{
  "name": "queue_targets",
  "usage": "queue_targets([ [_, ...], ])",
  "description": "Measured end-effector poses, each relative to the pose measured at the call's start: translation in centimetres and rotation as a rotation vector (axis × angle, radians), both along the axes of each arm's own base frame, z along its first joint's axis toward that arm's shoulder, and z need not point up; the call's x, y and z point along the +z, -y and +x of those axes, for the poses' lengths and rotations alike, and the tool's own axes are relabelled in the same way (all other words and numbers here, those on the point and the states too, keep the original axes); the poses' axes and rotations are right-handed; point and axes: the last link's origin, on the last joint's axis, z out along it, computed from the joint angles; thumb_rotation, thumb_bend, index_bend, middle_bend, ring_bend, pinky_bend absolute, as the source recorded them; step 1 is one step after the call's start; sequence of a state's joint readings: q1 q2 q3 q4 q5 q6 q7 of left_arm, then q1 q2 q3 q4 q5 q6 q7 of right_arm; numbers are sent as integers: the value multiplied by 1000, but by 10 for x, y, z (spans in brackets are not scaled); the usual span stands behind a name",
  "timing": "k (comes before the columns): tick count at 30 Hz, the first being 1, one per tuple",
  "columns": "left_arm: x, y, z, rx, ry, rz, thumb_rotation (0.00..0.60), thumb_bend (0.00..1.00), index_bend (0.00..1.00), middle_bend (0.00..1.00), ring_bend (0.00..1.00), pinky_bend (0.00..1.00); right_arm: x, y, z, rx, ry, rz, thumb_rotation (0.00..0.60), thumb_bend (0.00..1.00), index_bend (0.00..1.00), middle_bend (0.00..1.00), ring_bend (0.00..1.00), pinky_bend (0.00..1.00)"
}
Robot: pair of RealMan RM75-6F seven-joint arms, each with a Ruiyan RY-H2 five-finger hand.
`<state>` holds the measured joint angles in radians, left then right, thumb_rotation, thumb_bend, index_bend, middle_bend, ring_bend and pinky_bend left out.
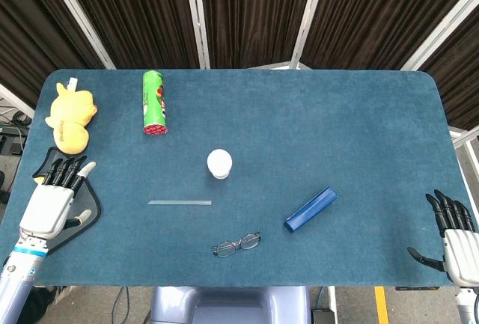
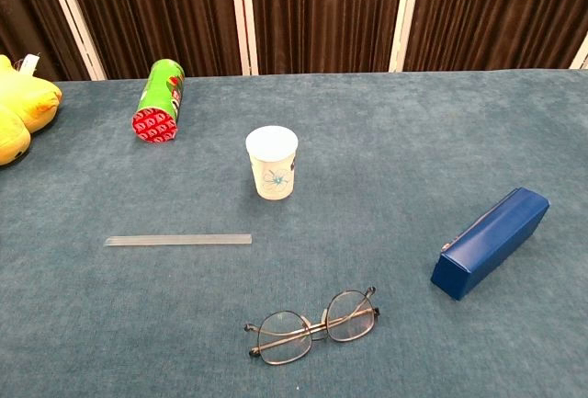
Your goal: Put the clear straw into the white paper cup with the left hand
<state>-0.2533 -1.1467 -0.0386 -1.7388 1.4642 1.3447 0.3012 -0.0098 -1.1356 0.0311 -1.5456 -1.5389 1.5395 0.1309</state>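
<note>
Clear straw (image 1: 179, 203) lies flat on the blue bench (image 1: 352, 129), long axis running left to right, just in front of the white paper cup (image 1: 219, 164), which stands upright, mouth up, near mid-bench. Left robot hand (image 1: 58, 197) sits at the near left edge, fingers spread and extended, holding nothing, well apart from the straw; it appears only in the head view. Right robot hand (image 1: 451, 230) waits at the near right edge, likewise spread and empty. Step in hand, by my reading: the reach and pickup, not yet begun. To do it well, bring the left robot hand in over the straw's left end and pinch from above near that end or slightly inboard, so the free length can be tipped upright and its tip steered into the cup mouth. The straw is thin, flat to the cloth and likely to roll or slip, so close slowly. Glasses (image 1: 236, 245) lie near, in front of the straw's right end; keep the approach clear of them. The cup looks light; a sideways nudge could topple it, so lower the straw from above.
</note>
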Motion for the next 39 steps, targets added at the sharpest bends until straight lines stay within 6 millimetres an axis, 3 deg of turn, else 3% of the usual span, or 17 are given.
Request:
queue_targets([
  [8, 1, 1, 1, -6, 3, 3, 600, 211, 63, 0, 0, 0, 0, -1, 0, 1, -1, -1, 600, 76, 0, 0, 0, 0],
  [13, 1, 0, 1, -6, 5, 5, 600, 118, 1, 0, 0, 0, 0, 0, 0, 0, -2, 0, 600, 76, 0, 0, 0, 0],
  [21, 0, -1, 1, -5, 5, 1, 600, 104, 0, 0, 0, 0, 0, 1, 1, -3, -4, 0, 600, 77, 0, 0, 0, 0],
  [29, -2, -1, 2, -2, 3, -8, 600, 25, 0, 0, 0, 0, 0, 1, 1, -4, -3, -1, 600, 77, 0, 0, 0, 0],
  [39, -9, -1, 9, -14, 8, -29, 600, 27, 0, 0, 0, 0, 0, 0, 0, -3, -4, -4, 600, 77, 0, 0, 0, 0],
])
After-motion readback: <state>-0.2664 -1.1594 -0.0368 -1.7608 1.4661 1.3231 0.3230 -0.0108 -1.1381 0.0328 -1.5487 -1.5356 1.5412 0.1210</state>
